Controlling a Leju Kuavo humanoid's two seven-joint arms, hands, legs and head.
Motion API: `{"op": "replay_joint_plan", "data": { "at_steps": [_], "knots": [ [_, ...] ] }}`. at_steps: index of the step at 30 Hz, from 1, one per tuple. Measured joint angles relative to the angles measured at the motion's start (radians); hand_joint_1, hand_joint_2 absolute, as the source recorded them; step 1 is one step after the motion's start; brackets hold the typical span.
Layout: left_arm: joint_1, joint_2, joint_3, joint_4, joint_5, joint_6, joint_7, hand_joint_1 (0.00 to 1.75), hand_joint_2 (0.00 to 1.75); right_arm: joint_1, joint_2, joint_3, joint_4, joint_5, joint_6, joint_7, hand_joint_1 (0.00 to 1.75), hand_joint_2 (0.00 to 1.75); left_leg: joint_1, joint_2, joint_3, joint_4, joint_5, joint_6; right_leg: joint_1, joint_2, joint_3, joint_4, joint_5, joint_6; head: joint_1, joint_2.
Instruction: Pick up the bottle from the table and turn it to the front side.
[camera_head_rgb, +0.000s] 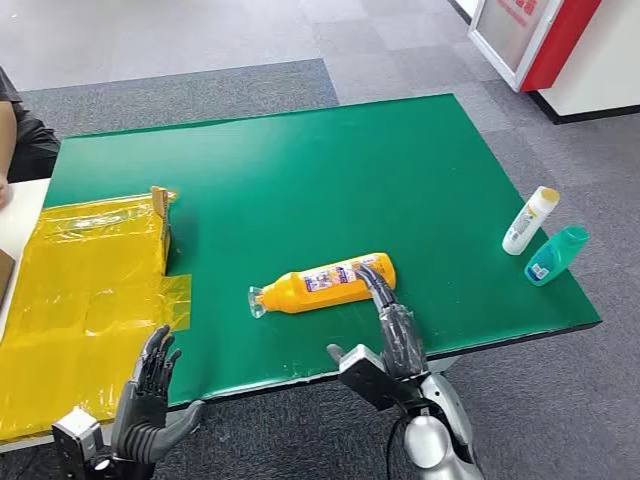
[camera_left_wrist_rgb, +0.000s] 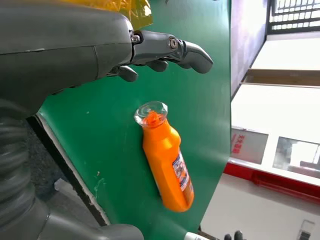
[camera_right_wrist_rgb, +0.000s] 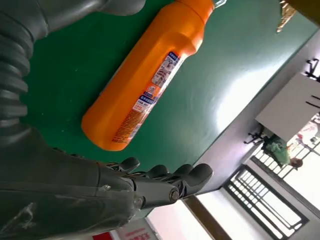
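Right hand (camera_head_rgb: 386, 335) open, fingers spread beside orange bottle (camera_head_rgb: 326, 284) lying on tabletop (camera_head_rgb: 302, 180); left hand (camera_head_rgb: 155, 395) open. Bottle likely rigid, smooth, slippery: grasp mid-body.

The left hand (camera_head_rgb: 151, 400) was dark grey, with segmented fingers and a paler grey block at its wrist. The right hand (camera_head_rgb: 385, 340) had dark, glossy fingers on a grey palm, joined to a rounded silver forearm with a black cable beside it. In the wrist views each hand showed a smooth grey cover, a ribbed grey bellows, and small round screws at the finger hinges.
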Motion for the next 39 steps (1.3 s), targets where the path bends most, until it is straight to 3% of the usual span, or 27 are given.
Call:
{"op": "replay_joint_plan", "data": {
  "at_steps": [8, 12, 23, 39],
  "knots": [
    [-0.021, 0.0, 0.003, 0.015, 0.0, -0.005, 0.004, 0.0, 1.75, -0.114, -0.042, 0.004, 0.017, 0.087, 0.061, 0.112, 0.0, 1.75, 0.0, 0.0, 0.0, 0.0, 0.001, 0.0, 0.0, 0.0, 0.0, 0.0, 0.001, 0.001, 0.0, 0.0],
    [-0.03, 0.003, 0.004, 0.027, 0.004, -0.004, -0.008, 0.0, 1.75, -0.17, -0.068, 0.03, 0.044, 0.138, 0.138, 0.181, 0.0, 1.75, 0.0, 0.0, 0.0, 0.0, 0.001, 0.0, 0.0, 0.0, 0.0, 0.0, 0.001, 0.001, 0.0, 0.0],
    [-0.078, 0.039, -0.002, 0.099, 0.039, 0.01, -0.048, 0.0, 1.75, -0.378, -0.171, 0.113, 0.3, 0.091, 0.251, 0.259, 0.0, 1.75, 0.0, 0.0, 0.0, 0.0, 0.003, 0.0, 0.0, 0.0, 0.0, 0.0, 0.003, 0.001, 0.0, 0.0],
    [-0.123, 0.068, -0.03, 0.16, 0.05, 0.023, -0.06, 0.0, 1.75, -0.583, -0.214, 0.144, 0.673, 0.097, 0.218, 0.307, 0.0, 1.75, 0.0, 0.0, 0.0, 0.0, 0.004, 0.0, 0.0, 0.0, 0.0, 0.0, 0.004, 0.001, 0.0, 0.0]
  ]
}}
